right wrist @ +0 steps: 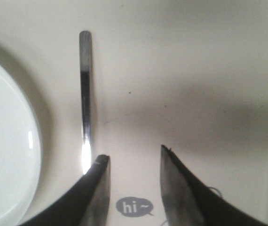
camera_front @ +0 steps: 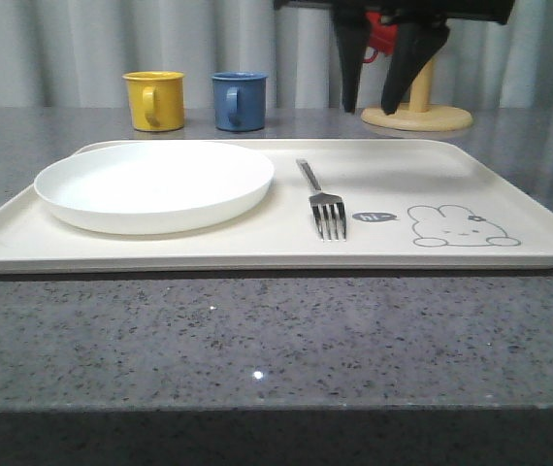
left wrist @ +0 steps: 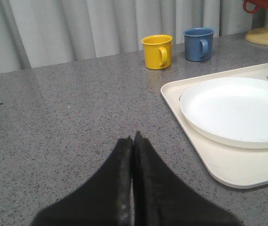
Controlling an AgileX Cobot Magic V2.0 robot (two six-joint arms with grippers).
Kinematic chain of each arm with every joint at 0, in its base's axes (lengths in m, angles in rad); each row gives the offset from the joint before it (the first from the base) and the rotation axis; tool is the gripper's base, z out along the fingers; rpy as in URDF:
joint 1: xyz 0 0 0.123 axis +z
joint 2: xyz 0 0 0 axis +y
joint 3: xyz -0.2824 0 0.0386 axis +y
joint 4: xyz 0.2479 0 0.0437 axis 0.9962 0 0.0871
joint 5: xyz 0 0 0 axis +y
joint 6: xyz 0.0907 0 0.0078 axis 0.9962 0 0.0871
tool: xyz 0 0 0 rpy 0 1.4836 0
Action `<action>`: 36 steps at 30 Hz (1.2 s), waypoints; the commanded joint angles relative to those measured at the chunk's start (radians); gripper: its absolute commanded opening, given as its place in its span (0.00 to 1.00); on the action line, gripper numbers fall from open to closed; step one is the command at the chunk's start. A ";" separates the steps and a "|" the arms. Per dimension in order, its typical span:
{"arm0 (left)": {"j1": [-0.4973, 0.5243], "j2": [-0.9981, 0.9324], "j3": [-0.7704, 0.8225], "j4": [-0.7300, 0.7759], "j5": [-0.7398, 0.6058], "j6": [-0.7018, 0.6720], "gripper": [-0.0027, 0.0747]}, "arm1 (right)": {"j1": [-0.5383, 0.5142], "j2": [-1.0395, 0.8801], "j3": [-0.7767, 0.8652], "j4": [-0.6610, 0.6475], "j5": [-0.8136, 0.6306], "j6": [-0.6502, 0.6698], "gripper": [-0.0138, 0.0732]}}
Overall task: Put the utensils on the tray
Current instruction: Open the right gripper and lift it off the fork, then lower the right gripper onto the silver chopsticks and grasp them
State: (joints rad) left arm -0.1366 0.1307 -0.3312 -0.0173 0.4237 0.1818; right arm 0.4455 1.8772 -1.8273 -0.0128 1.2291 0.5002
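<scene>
Grey speckled bench (camera_front: 257,340) under everything. Fork (camera_front: 321,204) lies flat on the tray (camera_front: 509,260), just beside the white plate (camera_front: 155,184). My right gripper (camera_front: 378,107) hangs above it, jaws apart and empty; left gripper (left wrist: 133,141) has jaws pressed together, nothing held.

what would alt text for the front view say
A silver fork lies on a cream tray between a round white plate and a bear drawing. The open right gripper hangs above the tray, with a yellow mug and blue mug at the back left.
</scene>
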 commanded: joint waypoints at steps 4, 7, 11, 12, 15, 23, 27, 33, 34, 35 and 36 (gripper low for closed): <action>-0.005 0.009 -0.026 -0.011 -0.083 -0.008 0.01 | -0.137 -0.115 -0.007 0.033 0.105 -0.173 0.50; -0.005 0.009 -0.026 -0.011 -0.083 -0.008 0.01 | -0.210 -0.162 0.035 0.033 0.104 -0.222 0.50; -0.005 0.009 -0.026 -0.011 -0.083 -0.008 0.01 | -0.349 -0.226 0.116 0.035 0.081 -0.298 0.50; -0.005 0.009 -0.026 -0.011 -0.083 -0.008 0.01 | -0.388 -0.239 0.137 0.036 0.076 -0.321 0.50; -0.005 0.009 -0.026 -0.011 -0.083 -0.008 0.01 | -0.485 -0.260 0.194 0.040 0.074 -0.387 0.50; -0.005 0.009 -0.026 -0.011 -0.083 -0.008 0.01 | -0.549 -0.260 0.361 0.043 -0.041 -0.456 0.50; -0.005 0.009 -0.026 -0.011 -0.083 -0.008 0.01 | -0.544 -0.235 0.416 0.058 -0.094 -0.460 0.50; -0.005 0.009 -0.026 -0.011 -0.083 -0.008 0.01 | -0.544 -0.205 0.422 0.099 -0.101 -0.470 0.50; -0.005 0.009 -0.026 -0.011 -0.083 -0.008 0.01 | -0.544 -0.202 0.422 0.101 -0.104 -0.470 0.50; -0.005 0.009 -0.026 -0.011 -0.083 -0.008 0.01 | -0.544 -0.201 0.422 0.102 -0.108 -0.470 0.50; -0.005 0.009 -0.026 -0.011 -0.083 -0.008 0.01 | -0.544 -0.199 0.422 0.102 -0.113 -0.470 0.50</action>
State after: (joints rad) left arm -0.1366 0.1307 -0.3312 -0.0173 0.4237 0.1818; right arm -0.0975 1.7146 -1.3845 0.0791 1.1425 0.0441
